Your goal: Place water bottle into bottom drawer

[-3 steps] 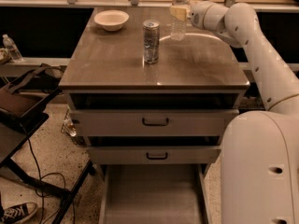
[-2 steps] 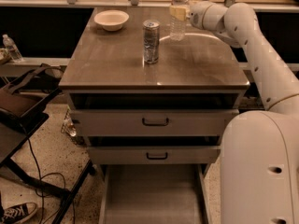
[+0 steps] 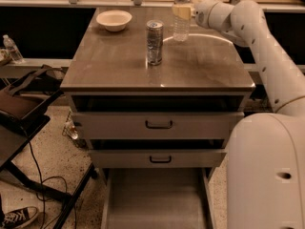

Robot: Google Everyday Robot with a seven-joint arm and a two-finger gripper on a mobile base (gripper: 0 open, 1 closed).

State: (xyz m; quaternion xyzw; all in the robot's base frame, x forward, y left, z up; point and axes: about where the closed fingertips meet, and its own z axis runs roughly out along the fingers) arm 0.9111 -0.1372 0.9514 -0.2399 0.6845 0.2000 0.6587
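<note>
Water bottle (image 3: 181, 26) stands upright nr the far edge of the counter (image 3: 119, 66), right of centre, long axis vertical, cap up. Gripper (image 3: 187, 11) sits at its right side, abt label-band height, arm reaching in from past the counter's right edge. So the bottle lies twd the left edge from the gripper. They look touching, and the gripper has closed on it.

Bottom drawer (image 3: 152, 199) is pulled out below the near edge, floor bare. Judgement: bottle must come up, cross the whole top twd the near edge, then go down, keeping right of the can (image 3: 154, 42) mid-counter. Bowl (image 3: 114, 19) at the far left corner is well apart.
</note>
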